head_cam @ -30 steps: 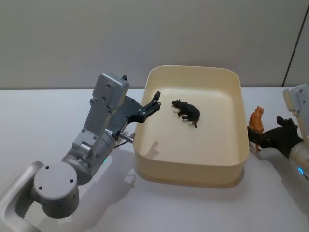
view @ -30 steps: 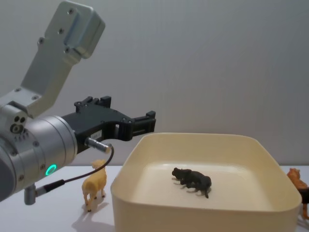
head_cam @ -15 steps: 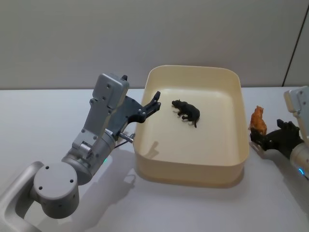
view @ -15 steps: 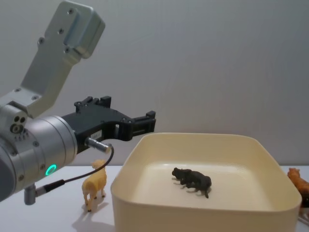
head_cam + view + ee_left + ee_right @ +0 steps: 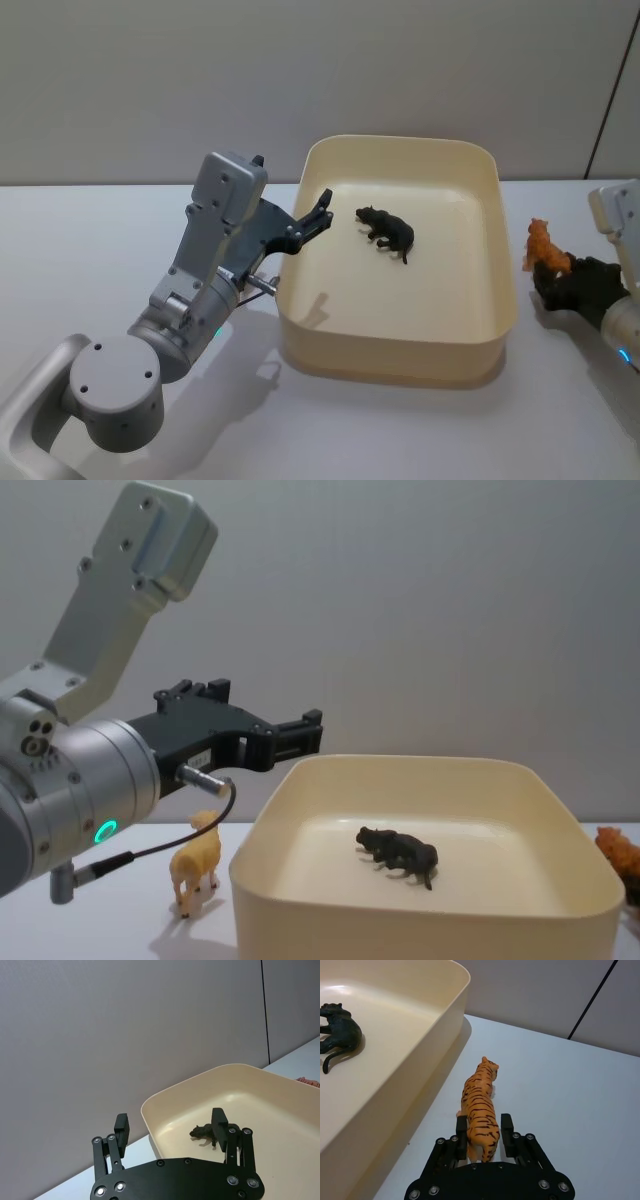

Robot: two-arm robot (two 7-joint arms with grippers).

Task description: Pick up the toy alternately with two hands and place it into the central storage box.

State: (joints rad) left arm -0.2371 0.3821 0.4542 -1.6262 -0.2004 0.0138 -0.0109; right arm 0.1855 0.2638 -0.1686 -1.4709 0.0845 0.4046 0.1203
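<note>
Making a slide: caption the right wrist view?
Right gripper grips the tiger's rear beside the tub holding a black toy.

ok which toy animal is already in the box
The black one, on the floor of the box. The tiger is outside in the right gripper; the tan sheep stands on the table.

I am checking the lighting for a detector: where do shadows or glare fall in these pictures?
Head view: the left hand casts a shadow on the storage box floor. Right wrist view: a glare patch on the box floor near the black toy; the box wall shades the table beside the tiger in the right hand. Chest view: faint shadow under the lamb.
</note>
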